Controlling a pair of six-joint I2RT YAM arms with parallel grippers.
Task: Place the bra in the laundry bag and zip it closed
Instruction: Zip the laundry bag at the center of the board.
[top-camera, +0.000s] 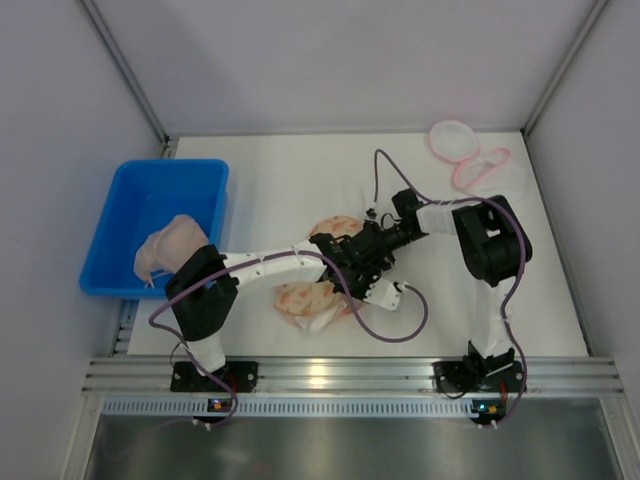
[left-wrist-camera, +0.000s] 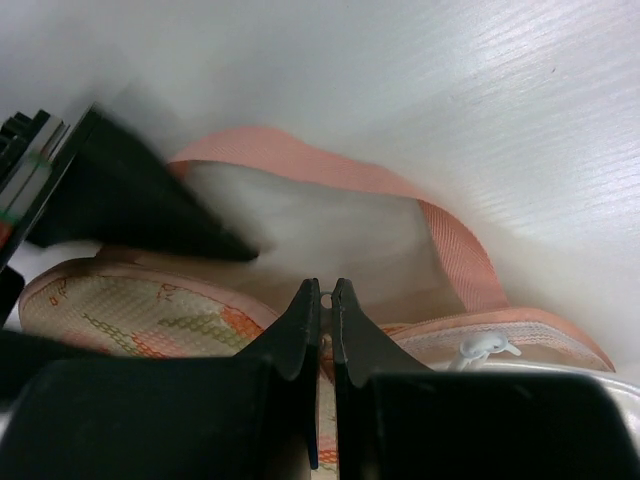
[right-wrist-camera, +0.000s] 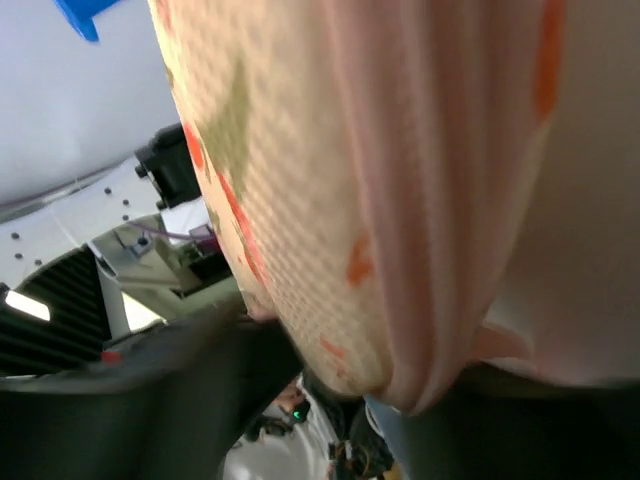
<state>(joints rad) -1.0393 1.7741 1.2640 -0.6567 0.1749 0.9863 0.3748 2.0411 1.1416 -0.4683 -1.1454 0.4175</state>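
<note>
The peach patterned mesh laundry bag (top-camera: 308, 300) lies mid-table under both grippers. My left gripper (top-camera: 345, 264) is shut on the pink-trimmed rim (left-wrist-camera: 450, 240) of the bag's open mouth. My right gripper (top-camera: 364, 240) is closing, its jaws half open with the bag's edge (right-wrist-camera: 330, 250) hanging between them; one of its black fingers (left-wrist-camera: 150, 200) shows at the mouth. Pale cloth (left-wrist-camera: 320, 225) fills the bag; I cannot tell what it is. A beige bra (top-camera: 170, 248) lies in the blue bin (top-camera: 140, 190).
The blue bin sits at the table's left edge. Two more round white-and-pink mesh bags (top-camera: 455, 140) (top-camera: 490, 172) lie at the far right corner. A purple cable (top-camera: 395, 335) loops over the table in front of the bag.
</note>
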